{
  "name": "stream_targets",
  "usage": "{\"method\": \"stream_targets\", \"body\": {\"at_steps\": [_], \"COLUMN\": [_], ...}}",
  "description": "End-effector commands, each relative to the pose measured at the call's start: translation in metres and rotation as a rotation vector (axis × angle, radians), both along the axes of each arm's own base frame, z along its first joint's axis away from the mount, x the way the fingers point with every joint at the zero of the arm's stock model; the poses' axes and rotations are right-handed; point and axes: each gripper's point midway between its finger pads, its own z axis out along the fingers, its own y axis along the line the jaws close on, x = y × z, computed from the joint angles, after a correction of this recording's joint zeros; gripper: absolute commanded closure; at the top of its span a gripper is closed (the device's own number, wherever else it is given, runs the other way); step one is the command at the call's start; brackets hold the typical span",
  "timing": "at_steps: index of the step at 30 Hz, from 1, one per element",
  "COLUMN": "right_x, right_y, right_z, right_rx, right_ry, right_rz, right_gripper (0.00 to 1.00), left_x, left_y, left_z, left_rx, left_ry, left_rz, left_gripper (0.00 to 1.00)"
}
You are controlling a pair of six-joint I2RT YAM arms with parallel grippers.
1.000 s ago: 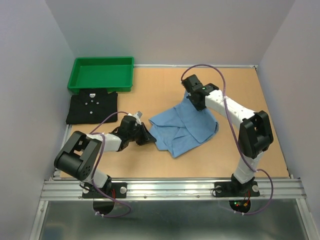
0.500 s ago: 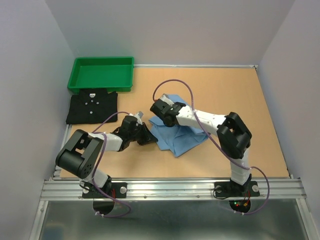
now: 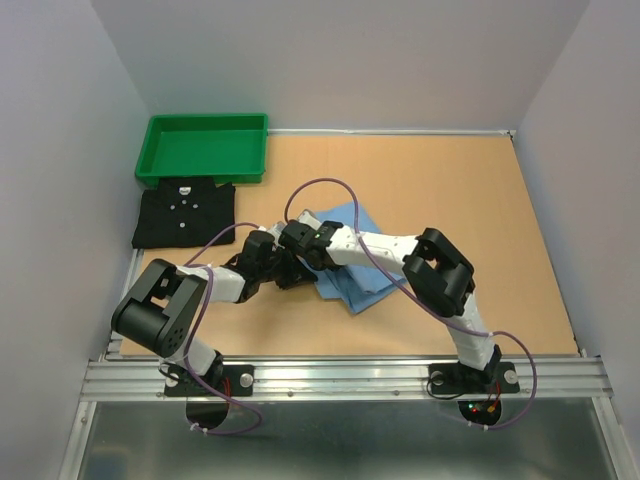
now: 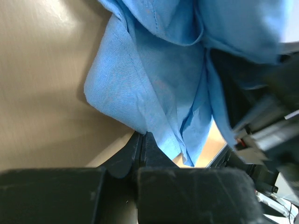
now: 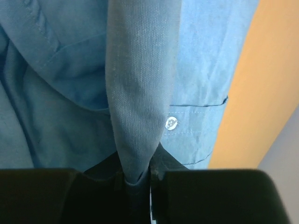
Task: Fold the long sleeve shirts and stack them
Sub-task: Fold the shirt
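The light blue shirt [image 3: 352,285] lies bunched at mid-frame on the surface [image 3: 470,190], with no clear long axis. The left pincer [image 4: 142,135] is clamped on its left edge. Just beside it, the right pincer [image 5: 138,175] pinches a raised fold.

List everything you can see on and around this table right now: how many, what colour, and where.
light blue shirt: one, light blue, middle of the table, bunched up
black shirt: one, black with small white buttons, folded flat, left side, just on the near side of the tray
tray: one, green, far left corner
table: one, tan top
rail: one, silver, along the near edge under the arm bases
left gripper: one, black, shut on an edge of the light blue shirt
right gripper: one, black, shut on a fold of the light blue shirt, close beside the left gripper
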Motion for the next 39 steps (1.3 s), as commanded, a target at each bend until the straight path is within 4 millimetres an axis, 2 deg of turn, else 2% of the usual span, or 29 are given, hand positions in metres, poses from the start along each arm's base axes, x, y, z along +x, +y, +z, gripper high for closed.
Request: {"method": "stream_targets", "body": {"at_steps": [1,7,13,18,21,27,30,39], "right_x": [-0.001,-0.010,-0.022,-0.034,-0.043,-0.057,-0.065,-0.075], "right_y": [0.019,0.024,0.025,0.025,0.022,0.016,0.018,0.022], "right_z": [-0.002,0.010,0.031,0.033,0.026,0.010,0.008,0.020], "right_rx": [0.095,0.168,0.247,0.299,0.308,0.327,0.345,0.387], "right_ry": [0.018,0.054,0.078,0.119,0.152,0.210,0.243,0.282], "right_rz": [-0.023,-0.004,0.021,0.029,0.032,0.035,0.052,0.090], "right_gripper": [0.75,0.57,0.55,0.55,0.58,0.84,0.92,0.94], "left_x": [-0.002,-0.003,-0.003,-0.004,-0.004,-0.002,-0.001,0.002], "left_y": [-0.004,-0.002,-0.002,-0.001,-0.001,0.000,0.001,0.001], "left_z": [0.003,0.000,0.000,-0.002,-0.002,-0.002,-0.002,-0.001], "left_rx": [-0.026,-0.022,-0.020,-0.018,-0.017,-0.016,-0.015,-0.015], "left_ry": [-0.020,-0.007,-0.005,-0.002,0.002,0.001,0.002,-0.001], "left_rz": [-0.018,-0.007,0.001,0.007,0.012,0.020,0.027,0.042], "left_gripper": [1.00,1.00,1.00,1.00,1.00,1.00,1.00,1.00]}}
